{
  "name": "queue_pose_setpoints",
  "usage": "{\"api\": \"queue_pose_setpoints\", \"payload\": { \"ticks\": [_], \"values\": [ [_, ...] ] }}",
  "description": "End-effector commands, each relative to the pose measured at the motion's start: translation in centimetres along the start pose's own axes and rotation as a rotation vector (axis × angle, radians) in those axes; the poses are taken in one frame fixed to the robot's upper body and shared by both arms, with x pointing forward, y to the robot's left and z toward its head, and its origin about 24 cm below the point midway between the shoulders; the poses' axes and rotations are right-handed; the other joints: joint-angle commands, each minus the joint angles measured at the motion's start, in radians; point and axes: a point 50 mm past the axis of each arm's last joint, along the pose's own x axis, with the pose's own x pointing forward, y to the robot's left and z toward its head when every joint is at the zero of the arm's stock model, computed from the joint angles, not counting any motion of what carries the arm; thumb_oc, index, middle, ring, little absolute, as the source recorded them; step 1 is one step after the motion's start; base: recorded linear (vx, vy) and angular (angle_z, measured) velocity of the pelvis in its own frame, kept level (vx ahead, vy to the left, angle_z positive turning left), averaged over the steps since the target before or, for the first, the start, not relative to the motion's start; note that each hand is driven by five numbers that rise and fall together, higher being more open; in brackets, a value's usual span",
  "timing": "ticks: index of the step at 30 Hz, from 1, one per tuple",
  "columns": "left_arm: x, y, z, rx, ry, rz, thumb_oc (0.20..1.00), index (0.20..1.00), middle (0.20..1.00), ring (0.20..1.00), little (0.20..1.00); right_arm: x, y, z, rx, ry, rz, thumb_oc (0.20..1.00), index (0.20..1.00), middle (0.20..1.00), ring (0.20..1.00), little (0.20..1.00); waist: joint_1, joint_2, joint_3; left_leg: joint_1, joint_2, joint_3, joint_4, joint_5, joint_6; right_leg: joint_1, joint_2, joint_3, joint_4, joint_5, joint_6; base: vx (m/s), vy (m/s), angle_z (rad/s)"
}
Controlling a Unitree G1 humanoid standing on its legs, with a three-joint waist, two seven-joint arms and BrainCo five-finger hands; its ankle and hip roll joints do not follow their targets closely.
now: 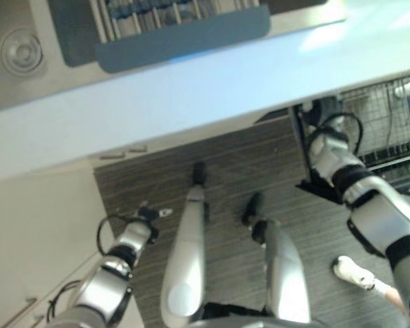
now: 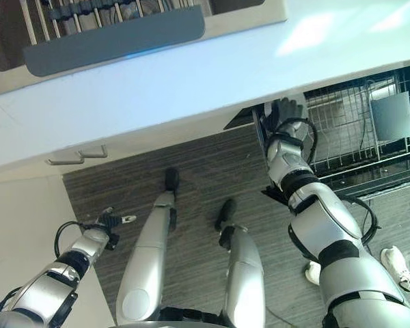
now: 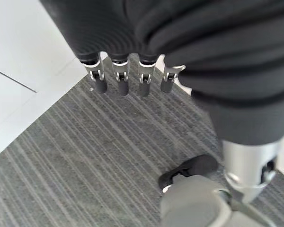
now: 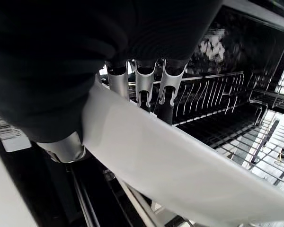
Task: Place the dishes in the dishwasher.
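A white plate [image 4: 180, 175] is pinched in my right hand [image 4: 146, 80], fingers behind its rim and the thumb on its near face. The plate is held tilted over the wire lower rack [image 4: 213, 101] of the open dishwasher [image 2: 348, 130]. In the eye views my right hand [image 2: 287, 113] reaches into the dishwasher's left front corner, under the counter edge. My left hand [image 1: 147, 219] hangs low at my left side above the striped floor, its fingers [image 3: 120, 78] straight and holding nothing.
A pale counter [image 1: 191, 89] runs across the top with a sink drain [image 1: 20, 51] and a dish rack on a blue mat [image 1: 184, 34]. A grey holder [image 2: 389, 116] sits in the dishwasher rack. A person's white shoe [image 1: 355, 273] stands at the lower right.
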Motion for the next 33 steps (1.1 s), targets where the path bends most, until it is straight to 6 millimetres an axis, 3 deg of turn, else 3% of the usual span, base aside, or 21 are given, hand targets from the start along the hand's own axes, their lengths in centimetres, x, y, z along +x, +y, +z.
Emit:
{"api": "queue_pose_setpoints", "payload": {
  "ticks": [1, 11, 24, 26, 28, 33],
  "values": [
    [-0.3, -1.6, -0.9, 0.018, 0.015, -0.012, 1.0, 1.0, 1.0, 1.0, 1.0, 1.1, -2.7, -3.9, -0.108, 0.124, -0.125, 0.2, 0.2, 0.2, 0.2, 0.2, 0.028, 0.057, -0.031, 0.056, -0.049, 0.012, -0.005, -0.145, 0.03, -0.053, 0.018, 0.025, 0.115, -0.021, 0.047, 0.0, 0.0, 0.0],
    [-0.5, -2.9, -0.8, -0.023, 0.014, -0.028, 1.0, 1.0, 1.0, 1.0, 1.0, 0.4, -3.9, -6.3, 0.047, 0.359, -0.372, 0.2, 0.2, 0.2, 0.2, 0.2, -0.003, 0.081, -0.031, 0.007, -0.047, 0.025, 0.018, -0.155, 0.027, -0.12, 0.019, 0.044, 0.149, -0.03, 0.041, -0.01, 0.03, -0.01],
    [-0.6, -3.8, 0.1, -0.059, 0.017, -0.059, 1.0, 1.0, 1.0, 1.0, 1.0, -0.5, -3.8, -8.7, 0.249, 0.588, -0.467, 0.2, 0.2, 0.2, 0.2, 0.2, -0.039, 0.115, -0.031, -0.027, -0.04, 0.047, 0.058, -0.171, 0.026, -0.177, 0.016, 0.07, 0.205, -0.06, 0.025, 0.0, 0.034, -0.02],
    [-0.7, -4.0, 0.1, -0.066, 0.028, -0.074, 1.0, 1.0, 1.0, 1.0, 1.0, -0.6, -3.8, -9.1, 0.424, 0.655, -0.51, 0.2, 0.2, 0.2, 0.2, 0.2, -0.049, 0.125, -0.031, -0.025, -0.04, 0.054, 0.055, -0.171, 0.023, -0.183, 0.023, 0.079, 0.212, -0.07, 0.018, 0.0, 0.059, -0.11],
    [-0.7, -4.2, 0.1, -0.065, 0.032, -0.079, 1.0, 1.0, 1.0, 1.0, 1.0, -0.6, -4.0, -9.2, 0.472, 0.658, -0.533, 0.2, 0.2, 0.2, 0.2, 0.2, -0.053, 0.129, -0.031, -0.026, -0.039, 0.056, 0.06, -0.173, 0.022, -0.184, 0.025, 0.084, 0.216, -0.075, 0.015, -0.01, 0.042, -0.08],
    [-0.9, -4.6, -0.1, -0.062, 0.061, -0.092, 1.0, 1.0, 1.0, 1.0, 1.0, -0.4, -4.5, -8.7, 0.742, 0.582, -0.6, 0.2, 0.2, 0.2, 0.2, 0.2, -0.075, 0.138, -0.031, -0.012, -0.036, 0.071, 0.073, -0.183, 0.022, -0.185, 0.029, 0.099, 0.232, -0.087, 0.012, -0.01, 0.042, -0.08]
  ]
}}
